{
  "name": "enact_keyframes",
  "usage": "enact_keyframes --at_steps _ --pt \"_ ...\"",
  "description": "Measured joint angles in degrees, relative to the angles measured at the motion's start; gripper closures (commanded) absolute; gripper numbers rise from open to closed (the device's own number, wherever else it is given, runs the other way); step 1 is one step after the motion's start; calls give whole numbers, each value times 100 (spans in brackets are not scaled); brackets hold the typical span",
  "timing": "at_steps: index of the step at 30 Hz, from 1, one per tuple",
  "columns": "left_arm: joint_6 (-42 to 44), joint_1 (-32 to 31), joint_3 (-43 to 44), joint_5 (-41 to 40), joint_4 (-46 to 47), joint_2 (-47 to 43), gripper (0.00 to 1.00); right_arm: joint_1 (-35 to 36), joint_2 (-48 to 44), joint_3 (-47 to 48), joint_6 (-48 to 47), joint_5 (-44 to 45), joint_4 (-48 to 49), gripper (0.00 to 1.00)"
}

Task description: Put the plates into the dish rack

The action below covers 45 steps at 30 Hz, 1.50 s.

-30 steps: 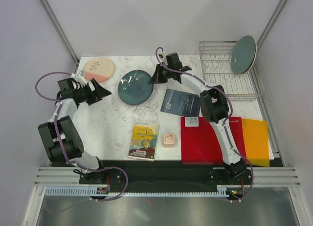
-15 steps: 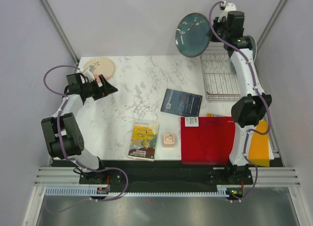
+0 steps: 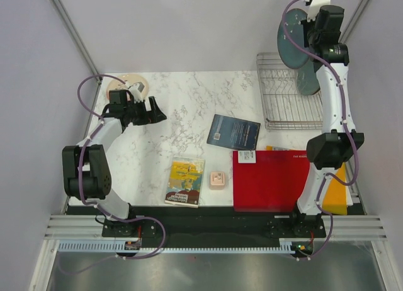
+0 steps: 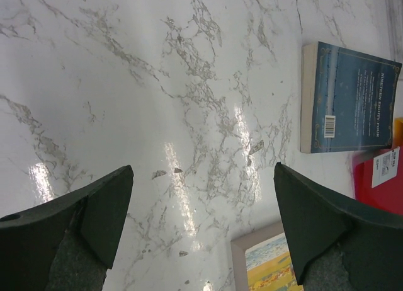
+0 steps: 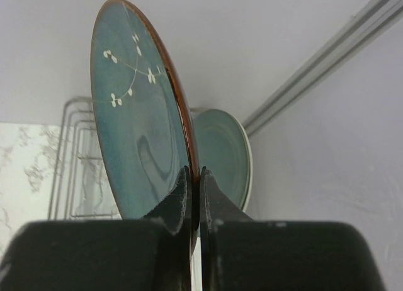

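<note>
Right gripper pinches rim of dark teal-blue round plate over silver wire rack; thin grip, slip risk. Left gripper gaping, empty.

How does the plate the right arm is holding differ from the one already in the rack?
The held plate is dark teal-blue with white sprig marks; the racked plate is plain grey-green. The held plate is in the air above the dish rack, clamped at its edge by the right pincer; the racked plate stands in that rack. Both are round and on edge.
</note>
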Motion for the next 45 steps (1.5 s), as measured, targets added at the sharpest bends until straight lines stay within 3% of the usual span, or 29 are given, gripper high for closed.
enact_keyframes --at_steps 14,29,45 --pt "-2 -2 0 -90 -7 138 0 -741 391 -236 -501 479 -240 100" --pt "81 -87 0 -129 -46 138 0 -629 1237 -155 -505 389 -114 100" --pt "184 -240 17 -240 -157 278 0 -691 1279 -144 -378 472 385 100"
